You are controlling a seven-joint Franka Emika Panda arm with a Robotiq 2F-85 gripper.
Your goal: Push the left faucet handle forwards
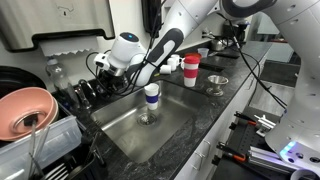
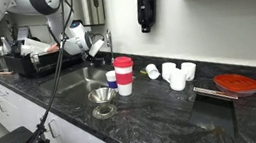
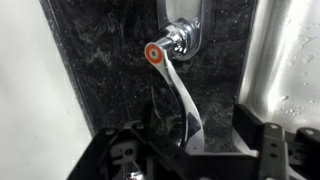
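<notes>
In the wrist view the left faucet handle (image 3: 181, 90) is a shiny metal lever. It runs from a round base (image 3: 182, 37) with an orange-red dot (image 3: 153, 52) down toward me over dark stone. My gripper (image 3: 195, 132) is open. Its dark fingers (image 3: 256, 135) stand well apart on either side of the lever's tip and are not touching it. In both exterior views the arm reaches to the back of the sink, with the gripper (image 1: 103, 72) (image 2: 88, 47) at the faucet. The handle itself is hidden there.
A steel sink (image 1: 160, 130) holds a blue-and-white cup (image 1: 151, 95). On the dark counter stand a red-and-white cup (image 2: 124, 74), a metal funnel (image 2: 101, 95), white cups (image 2: 175, 73) and a clear container with a red lid (image 2: 236, 85). A pink bowl (image 1: 25, 110) sits beside the sink.
</notes>
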